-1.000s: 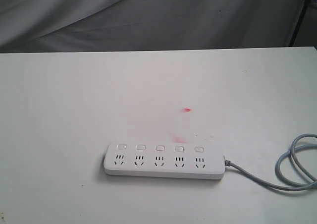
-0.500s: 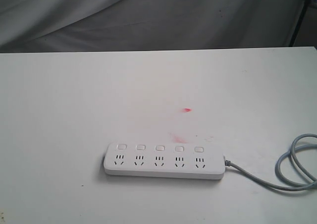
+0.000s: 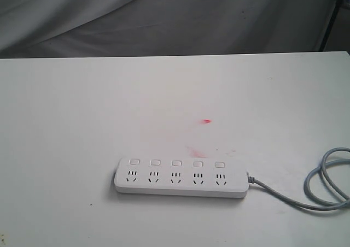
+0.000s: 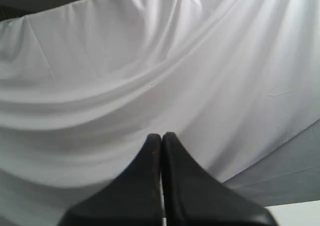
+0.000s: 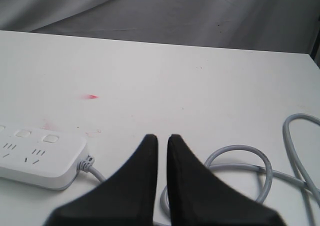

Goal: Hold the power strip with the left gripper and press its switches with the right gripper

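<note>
The white power strip (image 3: 180, 178) lies flat near the table's front, and nothing touches it. Its five switches (image 3: 176, 163) run in a row along its far side. The grey cord (image 3: 322, 187) leaves its right end and loops at the right edge. Neither gripper shows in the exterior view. My left gripper (image 4: 161, 136) is shut and empty, pointing at draped white cloth, with the strip out of its view. My right gripper (image 5: 162, 137) is shut with a thin slit between the tips. It hovers over the cord (image 5: 240, 156), right of the strip's end (image 5: 40, 158), where two switches (image 5: 50, 139) show.
A small red mark (image 3: 206, 121) and a faint pink smear (image 3: 196, 151) lie on the white table (image 3: 82, 121) behind the strip. Grey-white cloth (image 3: 164, 17) hangs behind the table's far edge. A dark stand leg (image 3: 330, 20) is at the back right.
</note>
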